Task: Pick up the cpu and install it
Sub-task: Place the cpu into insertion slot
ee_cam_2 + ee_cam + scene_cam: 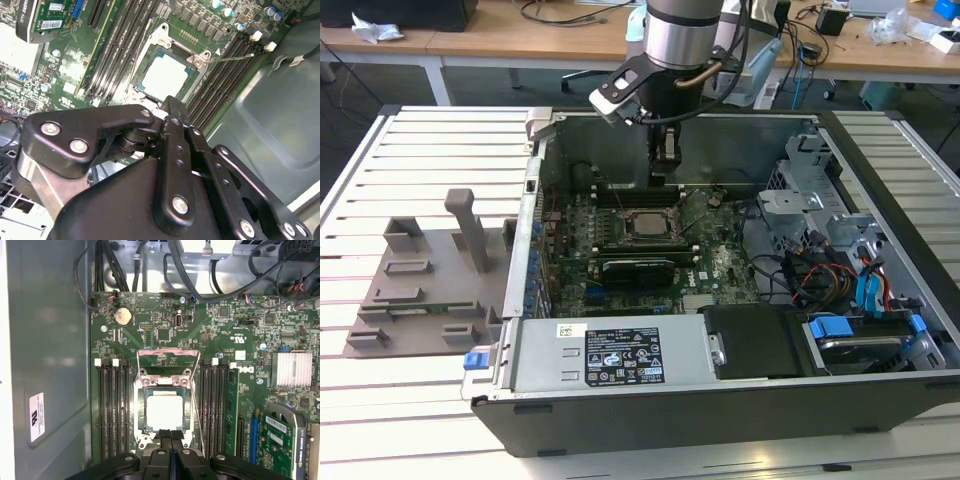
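The cpu (164, 410) lies flat in the socket (139, 390) on the motherboard (150, 340), inside the open case (720, 405) on the counter (380, 400). The end effector (171, 436) hangs several centimetres above the socket, fingers (165, 441) pressed together, holding nothing

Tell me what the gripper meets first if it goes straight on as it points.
Likely the edge of the socket frame, just beside the seated cpu; depth is hard to judge.

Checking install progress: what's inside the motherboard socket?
The cpu lies in the socket, silver top showing. Anything under it is covered; the gripper hides one socket edge.
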